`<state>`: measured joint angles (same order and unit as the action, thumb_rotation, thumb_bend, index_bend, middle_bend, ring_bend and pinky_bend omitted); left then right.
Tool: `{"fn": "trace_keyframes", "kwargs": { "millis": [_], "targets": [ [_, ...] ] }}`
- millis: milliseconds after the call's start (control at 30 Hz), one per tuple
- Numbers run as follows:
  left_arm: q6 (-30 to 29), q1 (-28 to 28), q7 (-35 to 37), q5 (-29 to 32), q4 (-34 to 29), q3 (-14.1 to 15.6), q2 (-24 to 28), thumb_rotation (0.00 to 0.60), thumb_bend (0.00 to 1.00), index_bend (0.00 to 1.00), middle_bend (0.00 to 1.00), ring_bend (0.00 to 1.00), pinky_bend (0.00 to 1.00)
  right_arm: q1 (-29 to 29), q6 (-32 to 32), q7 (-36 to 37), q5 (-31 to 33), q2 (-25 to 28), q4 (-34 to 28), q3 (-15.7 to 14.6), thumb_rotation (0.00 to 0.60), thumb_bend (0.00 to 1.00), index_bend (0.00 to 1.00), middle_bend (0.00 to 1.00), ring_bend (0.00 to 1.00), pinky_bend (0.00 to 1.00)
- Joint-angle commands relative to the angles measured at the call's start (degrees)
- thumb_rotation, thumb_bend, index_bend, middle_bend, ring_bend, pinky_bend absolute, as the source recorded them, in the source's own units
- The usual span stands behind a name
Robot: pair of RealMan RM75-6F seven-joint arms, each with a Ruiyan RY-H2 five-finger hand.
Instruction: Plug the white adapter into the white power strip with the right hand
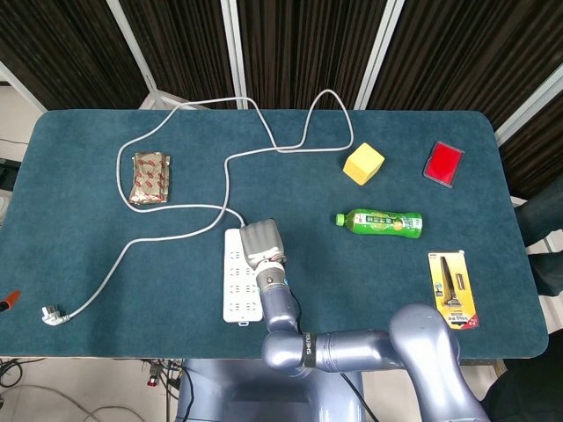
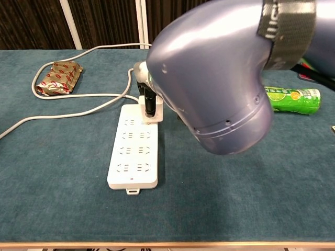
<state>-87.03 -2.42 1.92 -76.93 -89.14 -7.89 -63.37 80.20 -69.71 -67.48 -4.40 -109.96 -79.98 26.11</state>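
The white power strip (image 1: 236, 286) lies flat at the table's near middle, seen lengthwise in the chest view (image 2: 132, 152). My right hand (image 1: 262, 243) hovers over its far end, the forearm coming up from the near edge. In the chest view the hand (image 2: 146, 90) shows only partly behind the arm's big grey elbow, and its dark fingers (image 2: 149, 103) grip the white adapter (image 2: 156, 113). The adapter sits on or just above the strip's far right corner; I cannot tell if its pins are in. The hand hides the adapter in the head view. The left hand does not appear in either view.
The strip's grey cable (image 1: 176, 208) loops across the left and far table to a loose plug (image 1: 53, 315). A foil packet (image 1: 149, 177) lies left. A yellow cube (image 1: 363, 163), green bottle (image 1: 379, 223), red case (image 1: 443, 163) and razor pack (image 1: 452, 288) lie right.
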Motion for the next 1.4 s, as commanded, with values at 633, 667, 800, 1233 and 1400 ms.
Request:
{"fn": "trace_keyframes", "kwargs": {
  "millis": [633,667,800,1233,1400],
  "targets": [
    [-0.02,-0.02,-0.34,0.17,0.01,-0.08,-0.12,0.6,0.07,0.11,0.0,0.0,0.0,-0.19,0.72,-0.54,-1.01,-1.41,1.45,0.72,0.6,0.55,0.73,0.65,0.56,0.39],
    [-0.03,-0.02,-0.36,0.18,0.0,-0.08,-0.12,0.6,0.07,0.11,0.0,0.0,0.0,-0.15,0.72,-0.61,-1.06,-1.52,1.49,0.73,0.6,0.55,0.73,0.65,0.56,0.39],
    [-0.01,0.0,-0.28,0.14,0.01,-0.04,-0.07,0.6,0.07,0.11,0.0,0.0,0.0,-0.03,0.77,-0.75,-1.2,-1.99,1.77,0.87,0.6,0.55,0.73,0.65,0.56,0.39],
    [0.1,-0.02,-0.12,0.1,0.08,-0.02,0.0,0.6,0.07,0.11,0.0,0.0,0.0,0.13,1.48,-1.46,-0.98,-3.11,3.76,1.38,0.6,0.55,0.73,0.65,0.56,0.39],
    [0.1,-0.02,-0.11,0.11,0.11,-0.02,-0.02,0.6,0.07,0.11,0.0,0.0,0.0,-0.37,2.35,-1.39,-0.87,-3.07,3.73,1.24,0.6,0.55,0.73,0.65,0.56,0.39]
  ]
}}
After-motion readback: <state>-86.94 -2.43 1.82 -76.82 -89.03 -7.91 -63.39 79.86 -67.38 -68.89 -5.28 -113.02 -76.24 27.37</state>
